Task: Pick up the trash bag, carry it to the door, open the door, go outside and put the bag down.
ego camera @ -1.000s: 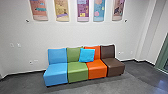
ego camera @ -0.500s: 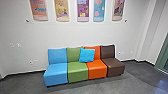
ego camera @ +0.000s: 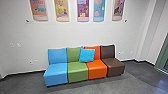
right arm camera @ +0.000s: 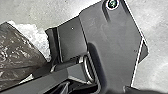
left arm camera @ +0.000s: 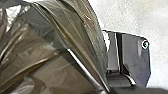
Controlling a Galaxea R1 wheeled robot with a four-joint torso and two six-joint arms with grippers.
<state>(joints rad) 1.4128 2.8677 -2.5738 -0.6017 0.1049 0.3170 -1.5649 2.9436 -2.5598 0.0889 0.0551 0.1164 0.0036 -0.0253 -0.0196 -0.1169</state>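
And almost nothing has budged over this last second! The head view matches the earlier ones: blue seat (ego camera: 55, 72) at eleven o'clock, green seat (ego camera: 77, 71) and orange seat (ego camera: 97, 68) around twelve, brown seat (ego camera: 113, 66) at one, the cushion (ego camera: 86, 55) leaning where the green and orange backs meet. Posters (ego camera: 83, 10) hang above them on the wall (ego camera: 62, 33), just as they did. So the robot looks parked, or as good as, and no ground is being gained on the door.

Where's the bag (left arm camera: 37, 50)? Right up close in the left wrist view, brown film creased and shiny, and there it is again in the right wrist view. Near both arms, then, and probably already picked up, but what bears its weight is hidden. Left jaws: how far apart they stand, and whether they have the bag, I cannot tell. Right jaws: same verdict, opening and grip both unreadable.

Out at two o'clock, a green frame (ego camera: 162, 56) edges in past the floor (ego camera: 140, 72); could be a doorway, could be a window. With the bag indoors, carrying, opening and setting down all look undone. A loose bag could sag or snag on the way!
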